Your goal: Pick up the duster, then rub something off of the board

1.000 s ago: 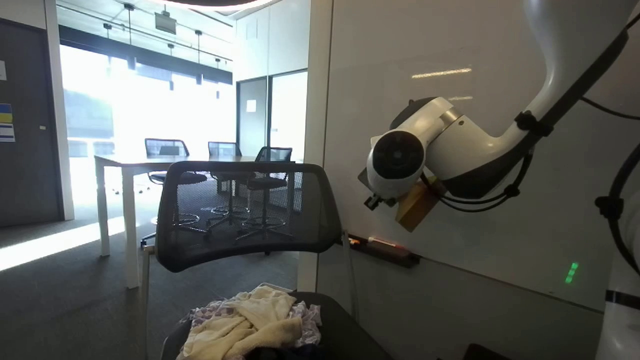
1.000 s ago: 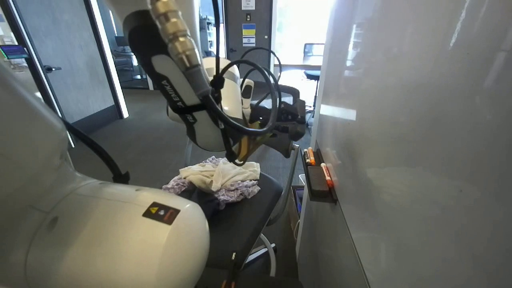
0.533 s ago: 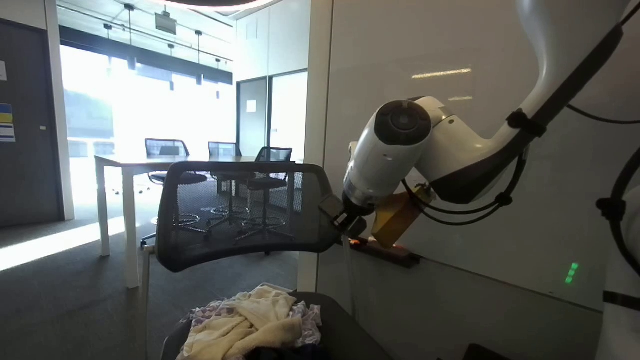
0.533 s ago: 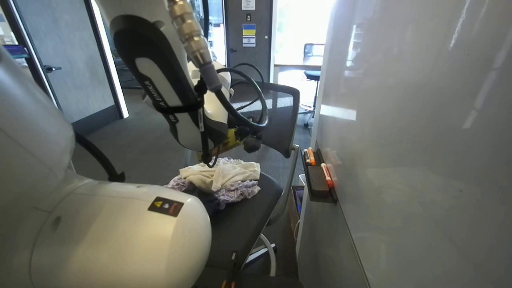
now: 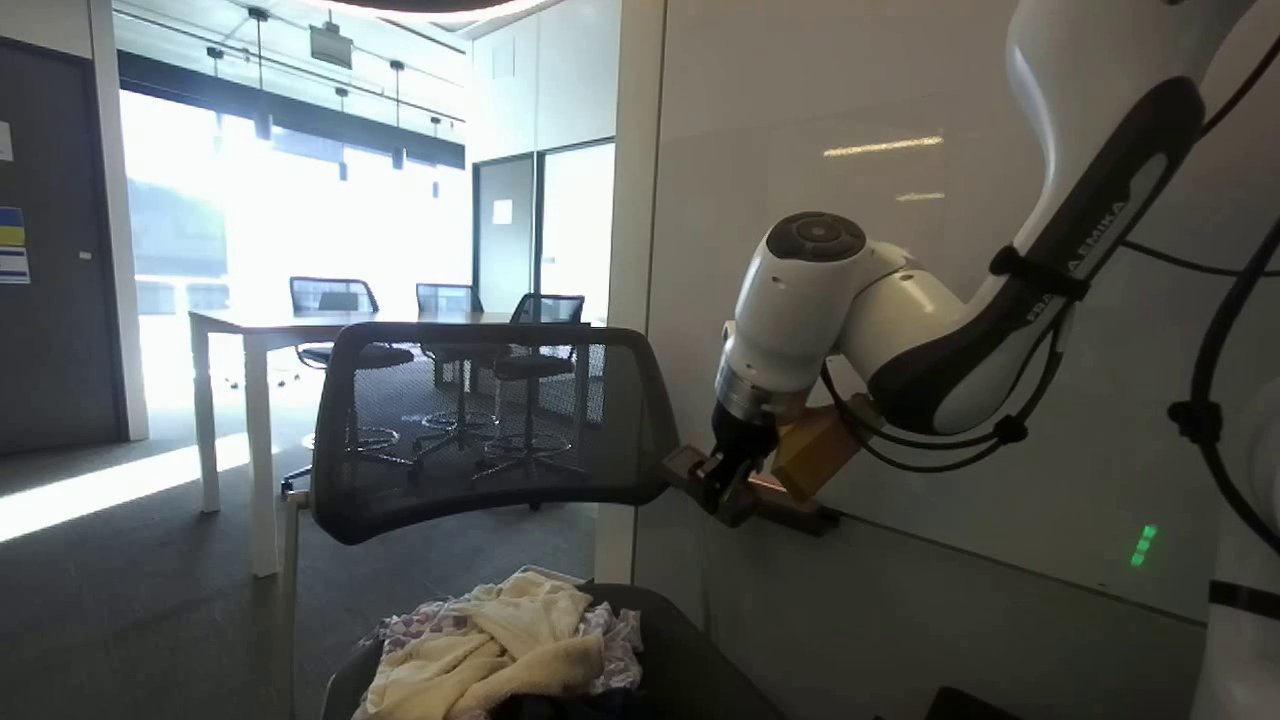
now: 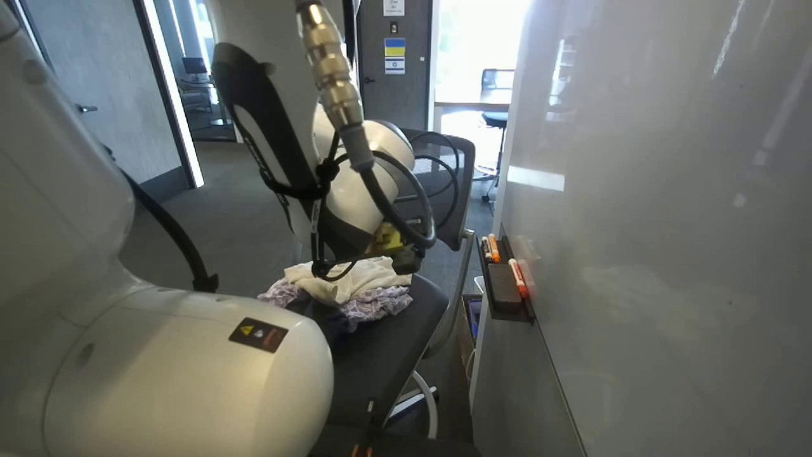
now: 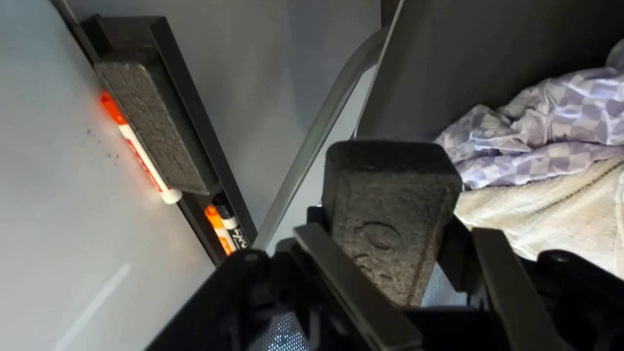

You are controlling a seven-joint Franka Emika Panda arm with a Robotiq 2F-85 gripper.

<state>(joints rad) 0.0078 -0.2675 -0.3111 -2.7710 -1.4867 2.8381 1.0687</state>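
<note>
The duster (image 7: 390,195) is a dark grey felt block. My gripper (image 7: 385,231) is shut on it, with one finger on each side, and its far end sticks out past the fingertips. In an exterior view, the gripper (image 5: 722,482) points down and holds the duster (image 5: 738,506) in front of the board, near the chair back. The board (image 5: 750,110) is the large glossy white panel; it also shows in the wrist view (image 7: 63,204), to the left and apart from the duster. In the remaining exterior view (image 6: 666,209), the arm mostly hides the gripper.
A dark tray (image 7: 197,107) on the board's lower edge holds a second felt block (image 7: 151,122), a red marker (image 7: 141,151), an orange marker (image 7: 219,229) and a black marker (image 7: 228,214). A mesh-backed chair (image 5: 500,338) bearing crumpled cloths (image 5: 510,640) stands beside the board.
The wrist has tilted so that the gripper now points down. The gripper has come lower, first swinging toward the chair back and then slightly back toward the board. Chair, tray and cloths have not moved.
</note>
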